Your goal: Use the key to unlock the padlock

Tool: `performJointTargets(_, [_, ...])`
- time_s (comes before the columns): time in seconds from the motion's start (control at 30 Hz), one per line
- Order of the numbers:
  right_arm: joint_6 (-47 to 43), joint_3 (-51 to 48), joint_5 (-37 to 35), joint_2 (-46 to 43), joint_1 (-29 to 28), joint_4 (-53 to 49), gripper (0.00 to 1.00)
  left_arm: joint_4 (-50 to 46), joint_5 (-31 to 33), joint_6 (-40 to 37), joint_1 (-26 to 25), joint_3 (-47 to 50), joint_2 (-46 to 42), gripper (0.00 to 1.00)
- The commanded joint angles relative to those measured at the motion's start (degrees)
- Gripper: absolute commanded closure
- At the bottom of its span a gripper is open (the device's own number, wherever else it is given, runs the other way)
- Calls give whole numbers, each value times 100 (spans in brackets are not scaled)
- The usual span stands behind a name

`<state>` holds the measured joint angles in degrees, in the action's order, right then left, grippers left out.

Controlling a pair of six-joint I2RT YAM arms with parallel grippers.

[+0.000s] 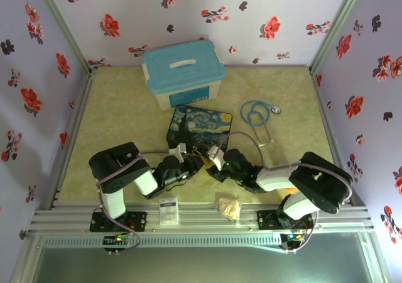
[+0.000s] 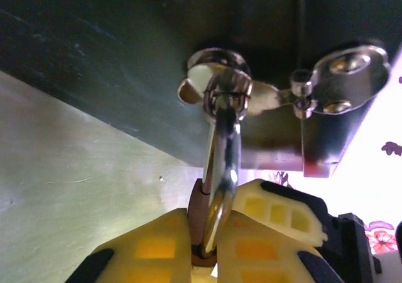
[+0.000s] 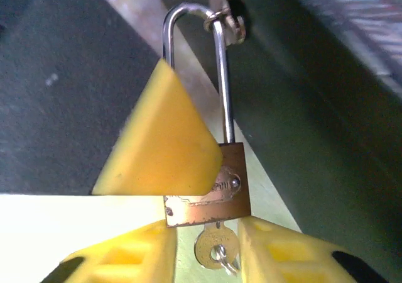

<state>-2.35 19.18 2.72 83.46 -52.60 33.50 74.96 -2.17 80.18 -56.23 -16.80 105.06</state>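
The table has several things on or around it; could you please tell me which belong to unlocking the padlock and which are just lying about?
In the job: padlock, key, starry-night box it hangs from.
Lying about: blue-lidded tub, stethoscope, white card, crumpled yellowish scrap.

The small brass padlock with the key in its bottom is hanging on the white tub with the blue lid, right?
No, not the tub. The small brass padlock, with the little metal key in its bottom, hangs on the shiny metal clasp of the dark starry-night painted box. The left wrist view shows its silvery shackle looped through that clasp.
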Motion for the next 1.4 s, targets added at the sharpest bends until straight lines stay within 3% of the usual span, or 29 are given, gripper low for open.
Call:
performJointTargets(0.0, [488,-205,-171,-403,153,555,60,-779,-80,-271,79,109,-97,94])
performJointTargets(0.2, [972,-351,-2,-827,613,626,51,-2755,-160,-803,127,-325,-943,88])
performJointTargets(0.53, [1094,-292,-331,-761,662,493,53,-3908,-169,-1483,297,-428,-1212,79])
performJointTargets(0.8, [1126,-390,-472,-761,658,457,56,-6147,595,-2431,222,-1053,-2028,75])
performJointTargets(1.1, [1114,-459,-659,-734,657,493,57,-7359,991,-2888,121,-1483,-2239,89])
performJointTargets(1.37, [1114,-399,-684,-642,660,433,58,-8471,1175,-3359,120,-1985,-2513,88])
